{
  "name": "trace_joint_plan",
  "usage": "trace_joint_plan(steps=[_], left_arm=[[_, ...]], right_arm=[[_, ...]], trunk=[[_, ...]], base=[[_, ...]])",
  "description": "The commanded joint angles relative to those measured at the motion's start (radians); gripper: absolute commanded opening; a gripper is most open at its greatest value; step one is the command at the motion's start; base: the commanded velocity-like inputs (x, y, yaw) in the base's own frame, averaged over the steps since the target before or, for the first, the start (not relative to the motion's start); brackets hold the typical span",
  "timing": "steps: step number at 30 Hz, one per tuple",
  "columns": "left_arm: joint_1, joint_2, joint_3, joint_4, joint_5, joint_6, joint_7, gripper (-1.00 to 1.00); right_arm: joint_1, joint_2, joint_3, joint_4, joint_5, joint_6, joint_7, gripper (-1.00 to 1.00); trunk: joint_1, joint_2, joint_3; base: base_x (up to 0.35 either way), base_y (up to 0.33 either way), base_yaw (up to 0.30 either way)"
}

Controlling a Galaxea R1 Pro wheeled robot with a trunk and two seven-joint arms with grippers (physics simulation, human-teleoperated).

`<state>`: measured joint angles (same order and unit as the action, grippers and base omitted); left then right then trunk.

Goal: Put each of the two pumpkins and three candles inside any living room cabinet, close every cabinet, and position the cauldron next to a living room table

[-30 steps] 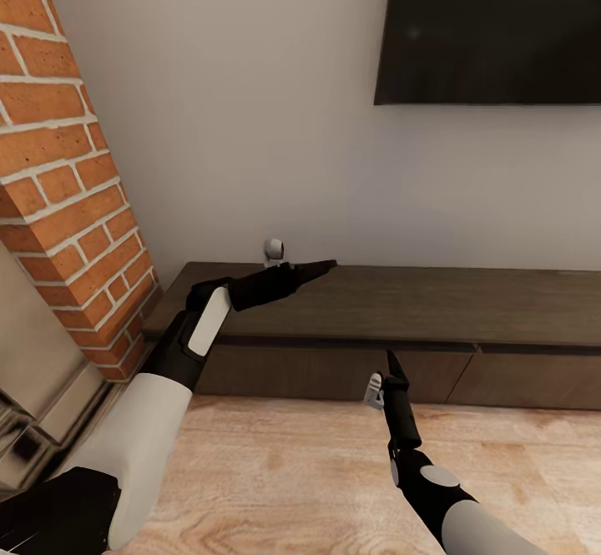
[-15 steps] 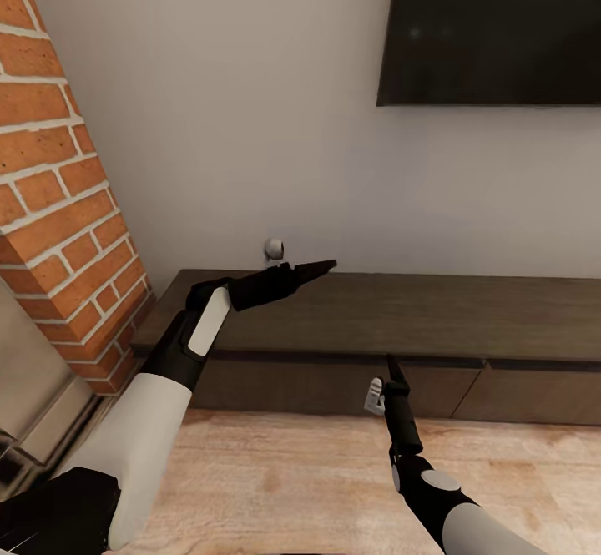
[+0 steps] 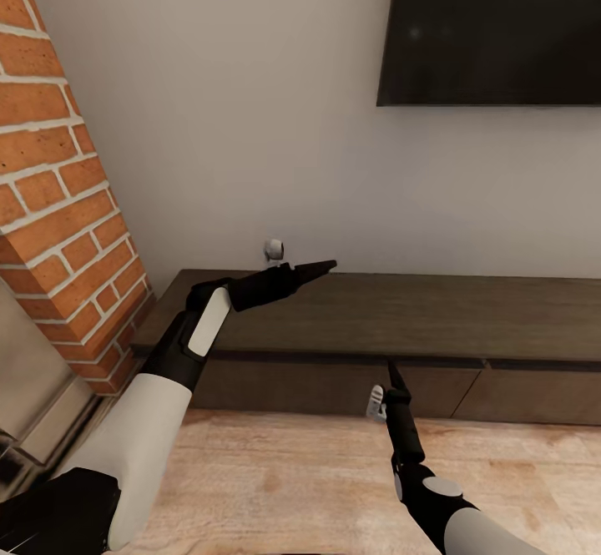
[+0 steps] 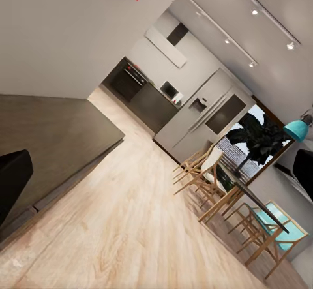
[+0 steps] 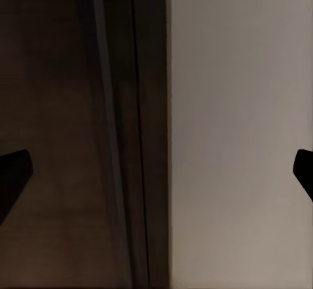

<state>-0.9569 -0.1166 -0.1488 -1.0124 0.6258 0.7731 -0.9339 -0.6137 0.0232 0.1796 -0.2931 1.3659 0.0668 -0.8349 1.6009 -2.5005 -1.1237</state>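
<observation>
1. Brick column point(image 3: 58, 204): stood at far left, against the pale wall.
2. Left gripper point(image 3: 321, 268): hovered over the left end of the cabinet's top; its fingers were spread wide. Two dark fingertips point(image 4: 12, 178) showed in the left wrist view.
3. Cabinet point(image 3: 467, 313): long, low, dark-brown unit under the wall; drawer fronts flush and closed, contents hidden.
4. Right gripper point(image 3: 392, 371): pointed at the cabinet front near a drawer seam. The right wrist view showed both fingers point(image 5: 13, 171) spread wide, holding nothing, with the cabinet's dark wood point(image 5: 78, 132) close ahead.
5. Television point(image 3: 492, 29): dark screen mounted on the wall, upper right.
</observation>
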Motion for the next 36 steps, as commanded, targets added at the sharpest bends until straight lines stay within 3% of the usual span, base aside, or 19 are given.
trace_joint_plan(steps=[1, 7, 13, 16, 21, 29, 36], left_arm=[[0.001, 0.0, 0.0, 0.0, 0.0, 0.0, 0.0, 1.0], [0.001, 0.0, 0.0, 0.0, 0.0, 0.0, 0.0, 1.0], [0.001, 0.0, 0.0, 0.0, 0.0, 0.0, 0.001, 1.0], [0.001, 0.0, 0.0, 0.001, 0.0, 0.0, 0.001, 1.0], [0.001, -0.001, 0.0, 0.001, 0.0, -0.001, 0.001, 1.0], [0.001, -0.002, 0.0, 0.002, 0.0, -0.002, 0.001, 1.0], [0.001, -0.002, 0.0, 0.002, 0.0, -0.002, 0.001, 1.0]], right_arm=[[0.0, 0.0, 0.0, 0.002, 0.0, -0.001, 0.0, 1.0], [0.0, -0.001, -0.001, 0.004, -0.007, -0.007, 0.001, 1.0], [0.0, -0.006, 0.0, 0.005, -0.074, -0.012, 0.003, 1.0], [0.0, -0.01, 0.0, 0.005, -0.086, -0.013, 0.003, 1.0], [0.0, -0.012, 0.0, 0.005, -0.092, -0.012, 0.002, 1.0], [0.0, -0.013, 0.0, 0.004, -0.093, -0.012, 0.0, 1.0], [0.0, -0.012, 0.0, 0.003, -0.092, -0.012, -0.002, 1.0]], trunk=[[0.0, 0.0, 0.0], [0.0, 0.0, 0.0], [0.003, -0.001, -0.023], [0.004, -0.002, -0.035], [0.004, -0.002, -0.035], [0.008, -0.004, -0.066], [0.008, -0.004, -0.066]], base=[[0.0, 0.0, 0.0], [0.0, 0.0, 0.0], [0.0, 0.0, 0.0], [0.0, 0.0, 0.0], [0.0, 0.0, 0.0], [0.0, 0.0, 0.0], [0.0, 0.0, 0.0]])
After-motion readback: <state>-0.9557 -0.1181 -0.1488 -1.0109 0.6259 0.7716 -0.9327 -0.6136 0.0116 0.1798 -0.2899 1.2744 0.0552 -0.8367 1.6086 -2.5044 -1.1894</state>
